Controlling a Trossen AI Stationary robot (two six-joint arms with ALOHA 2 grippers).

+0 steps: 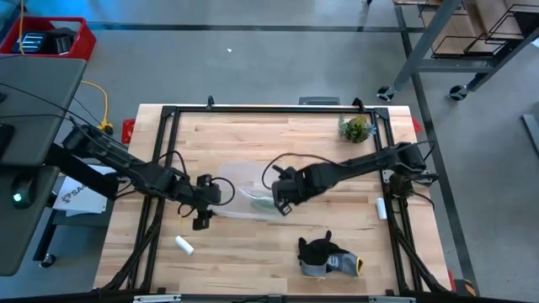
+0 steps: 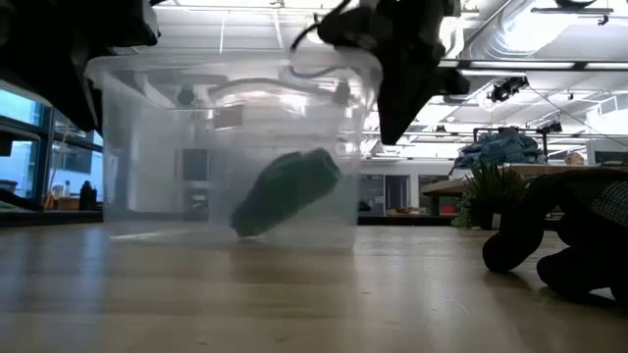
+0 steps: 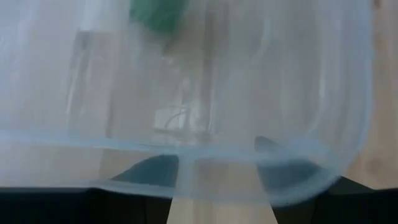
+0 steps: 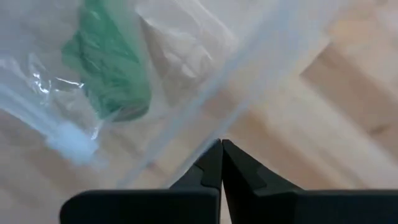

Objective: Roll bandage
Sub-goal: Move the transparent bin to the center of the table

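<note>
Wooden tabletop [image 1: 253,261] with black frame around it. Clear plastic tub [image 2: 231,147] sits mid-tabletop, upright, open side up, between the two arms. Left arm comes in from the left side; left gripper [image 1: 205,206] is at the tub's left rim, and its wrist view shows the rim running across both fingertips [image 3: 152,169], which stand well apart on either side of the rim edge; gripper wide, not clamped on anything that can be seen. Right arm reaches in from the right side; right gripper [image 4: 221,163] is at the tub's right edge, fingers pressed together tip to tip, nothing visible between them, sitting just beside the tub's rim line. Dark grey glove [image 1: 324,257] lies on the near right part of the tabletop, well apart from the tub. Small plant [image 1: 355,129] at far right corner. Bandage [image 2: 287,191], a compact green roll, is inside the tub, resting tilted on the tub floor near its right wall. Small white cylinder [image 1: 184,245] lies near left front, apart from the tub.
</note>
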